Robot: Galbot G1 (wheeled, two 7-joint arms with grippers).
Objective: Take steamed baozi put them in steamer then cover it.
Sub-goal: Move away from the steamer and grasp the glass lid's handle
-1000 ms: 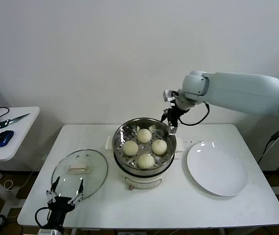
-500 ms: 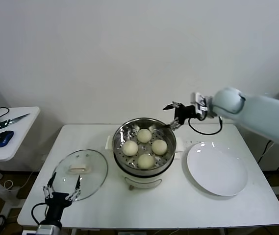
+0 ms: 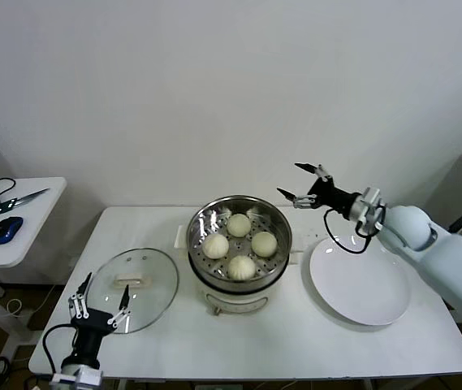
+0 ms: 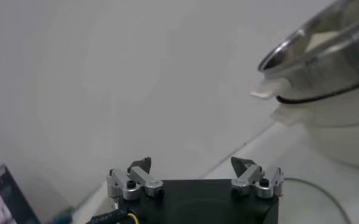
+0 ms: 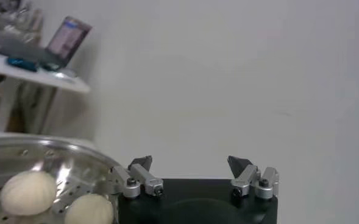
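Note:
Several cream-white steamed baozi (image 3: pixel 239 224) lie on the perforated tray inside the shiny steamer (image 3: pixel 206 268) at the table's middle; two of them (image 5: pixel 28 192) show in the right wrist view. The glass cover (image 3: pixel 131 288) with its cream handle lies flat on the table left of the steamer. My right gripper (image 3: pixel 302 184) is open and empty, in the air to the right of the steamer's rim, above the table's back. My left gripper (image 3: pixel 97 301) is open and empty at the near left edge of the table, at the cover's front rim. The steamer's side (image 4: pixel 325 67) shows in the left wrist view.
A flat white plate (image 3: pixel 359 280) lies right of the steamer, below my right forearm. A small side table (image 3: pixel 19 219) at far left carries a blue mouse (image 3: pixel 6 229) and cables. A white wall rises behind the table.
My right arm has swung away from the steamer's back rim to the right and higher. My left gripper has crept up slightly at the cover's front edge.

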